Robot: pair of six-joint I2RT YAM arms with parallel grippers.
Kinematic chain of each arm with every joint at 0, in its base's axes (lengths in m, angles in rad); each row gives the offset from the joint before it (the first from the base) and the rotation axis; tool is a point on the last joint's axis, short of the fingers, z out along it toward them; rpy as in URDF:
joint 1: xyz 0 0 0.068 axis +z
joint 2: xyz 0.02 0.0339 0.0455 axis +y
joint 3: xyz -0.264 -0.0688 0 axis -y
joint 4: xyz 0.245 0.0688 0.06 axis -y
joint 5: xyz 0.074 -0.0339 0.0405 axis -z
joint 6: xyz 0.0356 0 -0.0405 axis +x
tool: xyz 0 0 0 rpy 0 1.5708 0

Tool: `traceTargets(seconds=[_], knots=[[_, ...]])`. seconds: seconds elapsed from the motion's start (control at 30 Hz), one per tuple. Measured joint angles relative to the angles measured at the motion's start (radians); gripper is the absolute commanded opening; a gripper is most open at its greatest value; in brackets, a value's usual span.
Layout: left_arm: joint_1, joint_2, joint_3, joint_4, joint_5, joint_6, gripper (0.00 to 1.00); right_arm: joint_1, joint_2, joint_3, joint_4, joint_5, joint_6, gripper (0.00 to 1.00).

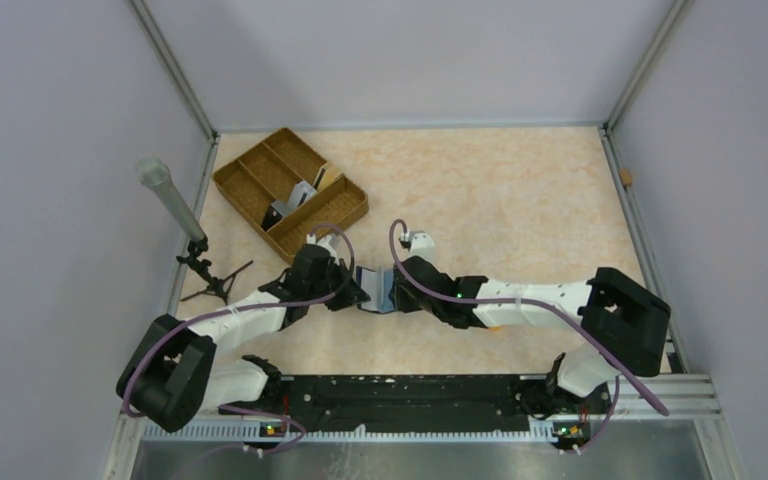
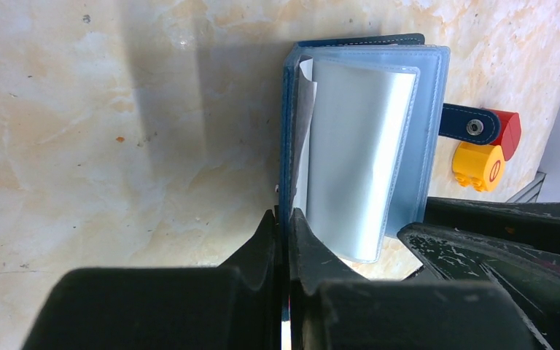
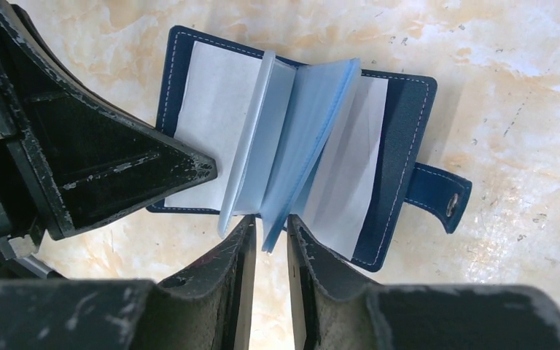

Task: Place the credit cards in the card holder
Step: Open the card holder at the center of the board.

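Marbled table [image 1: 500, 190], holder [image 1: 377, 287] lies open right between both grippers. Left gripper [image 2: 284, 219] pinches its cover edge. Right gripper [image 3: 270, 233], narrow, straddles a sleeve's [image 3: 306, 146] near edge, so it's nearer. Cards [image 1: 298, 197] sit beyond the holder, in the tray [image 1: 250, 218].

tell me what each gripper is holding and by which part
Left gripper pinches the card holder by its navy cover's near edge. Right gripper straddles the edge of the clear sleeves; whether it grips them cannot be told.

Card holder [image 3: 405, 146] looks matt leather outside, glossy plastic inside.
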Motion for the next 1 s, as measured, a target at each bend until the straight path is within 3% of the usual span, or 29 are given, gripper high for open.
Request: traceTargets(seconds=[0.33,1.0], knots=[[0.0,0.0,-0.002,0.004,0.0,0.0,0.0,0.0,-0.017,-0.006,0.003,0.005,0.008,0.03],[0.0,0.019,-0.005,0.004,0.002,0.0,0.0,0.0,-0.02,-0.06,0.155,-0.111,0.026,0.01]])
